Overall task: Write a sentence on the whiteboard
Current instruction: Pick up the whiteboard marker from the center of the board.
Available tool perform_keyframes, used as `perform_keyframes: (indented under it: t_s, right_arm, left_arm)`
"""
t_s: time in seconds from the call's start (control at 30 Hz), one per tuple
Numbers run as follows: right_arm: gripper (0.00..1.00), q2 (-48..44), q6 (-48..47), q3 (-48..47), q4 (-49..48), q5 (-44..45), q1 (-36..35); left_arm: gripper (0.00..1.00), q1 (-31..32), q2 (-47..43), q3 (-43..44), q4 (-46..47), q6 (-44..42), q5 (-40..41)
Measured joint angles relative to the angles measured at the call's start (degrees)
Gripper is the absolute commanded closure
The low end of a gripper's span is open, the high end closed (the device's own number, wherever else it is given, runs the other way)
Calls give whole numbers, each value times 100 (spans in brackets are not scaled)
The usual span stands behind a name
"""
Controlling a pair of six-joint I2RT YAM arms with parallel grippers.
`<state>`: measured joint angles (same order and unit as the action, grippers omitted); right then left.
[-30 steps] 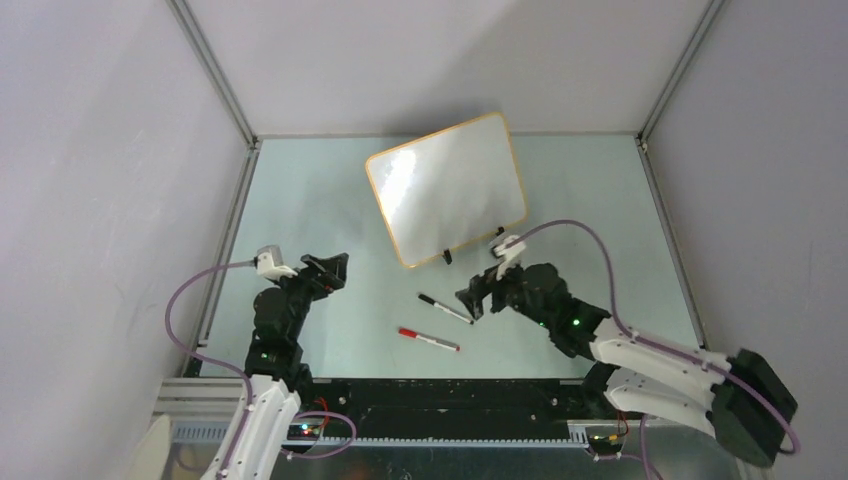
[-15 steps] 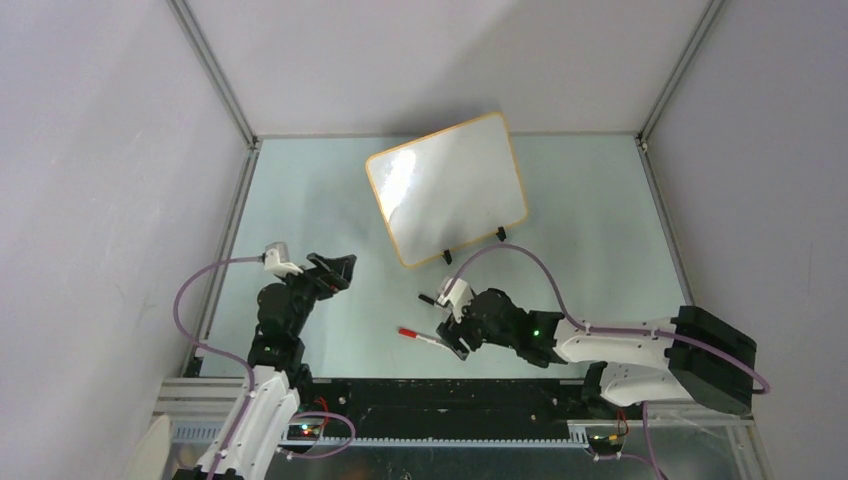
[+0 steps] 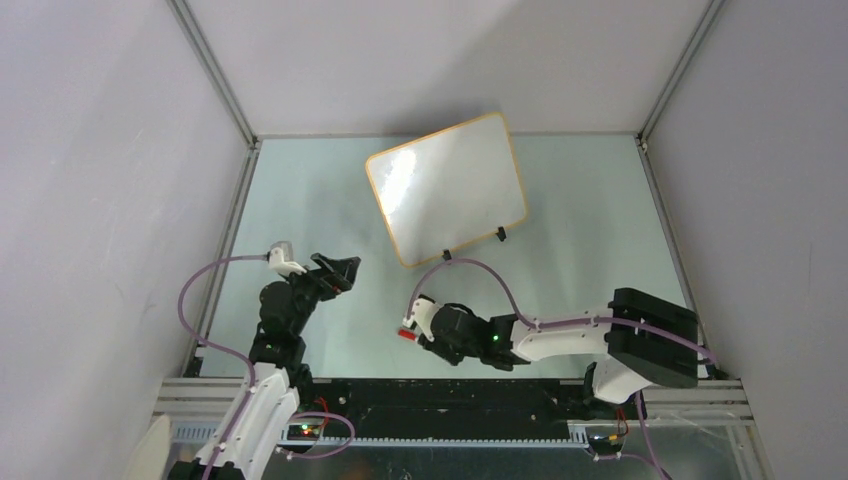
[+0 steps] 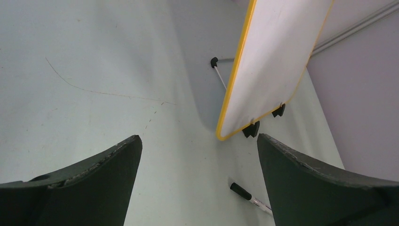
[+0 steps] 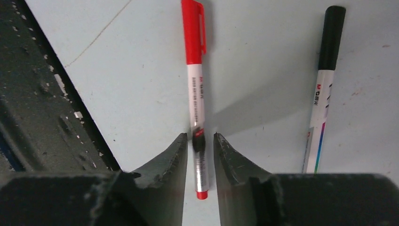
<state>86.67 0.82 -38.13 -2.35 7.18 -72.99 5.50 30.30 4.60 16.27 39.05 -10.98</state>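
The whiteboard [image 3: 447, 188] stands blank at far centre, propped on clip feet [image 3: 501, 235]; light, stiff and glossy, it will likely skid under pressure, so it is best steadied by its rim; right gripper [image 5: 201, 137] flanks the red marker [image 5: 195, 94], pinch uncertain; left gripper [image 4: 197, 139] gapes empty.

Robotics lab test cell seen from above: a left arm [image 3: 270, 340] and right arm [image 3: 560, 340] bolted to a black mounting rail [image 3: 450, 395] along a pale green table [image 3: 600, 220], enclosed by plain grey-white panels [image 3: 100, 150] on aluminium frame bars [image 3: 213, 75], with purple cables [image 3: 183, 298] looping off the arms.
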Motion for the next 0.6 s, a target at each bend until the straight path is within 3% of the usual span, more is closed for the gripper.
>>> perform_keyframes:
  t_s: [0.07, 0.17, 0.4, 0.6]
  right_arm:
    - [92, 103, -13, -70, 94, 44, -15]
    - [99, 116, 2, -153, 201, 164, -31]
    - [100, -116, 4, -138, 284, 313, -28]
    - [100, -699, 48, 186, -37, 354, -9]
  left_arm:
    - [2, 2, -11, 0, 0, 0, -2]
    - [3, 33, -37, 0, -2, 2, 0]
    - [5, 225, -44, 2, -149, 118, 7]
    - [15, 859, -44, -2, -387, 1147, 11]
